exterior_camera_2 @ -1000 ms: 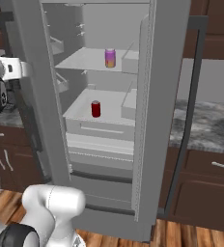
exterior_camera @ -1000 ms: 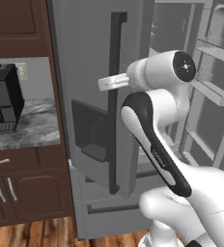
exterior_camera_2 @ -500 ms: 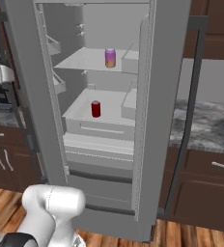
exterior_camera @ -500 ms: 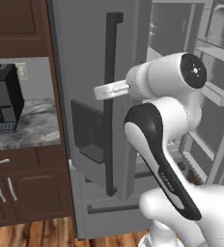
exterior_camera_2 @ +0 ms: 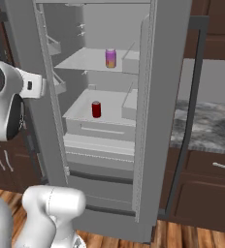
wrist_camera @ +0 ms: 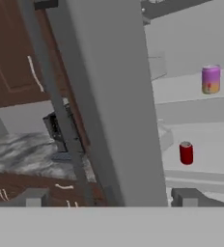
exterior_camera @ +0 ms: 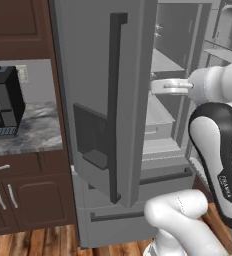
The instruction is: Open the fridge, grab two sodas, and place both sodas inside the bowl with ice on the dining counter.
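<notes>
The tall grey French-door fridge point(exterior_camera_2: 109, 121) stands with both doors swung open, its left door carrying a dark vertical bar handle point(exterior_camera: 115, 107) and a dispenser recess point(exterior_camera: 90, 135). The purple cylindrical soda can with a pale top point(exterior_camera_2: 110, 58) sits upright on the upper shelf point(exterior_camera_2: 85, 60), and the red cylindrical soda can with a grey top point(exterior_camera_2: 96, 109) sits upright on the lower shelf point(exterior_camera_2: 109, 104), well apart from each other. The two-finger gripper point(wrist_camera: 111, 197) faces the edge of the left door with its jaws spread wide and holding nothing, one dark fingertip point(wrist_camera: 34, 197) on either side of that edge.
</notes>
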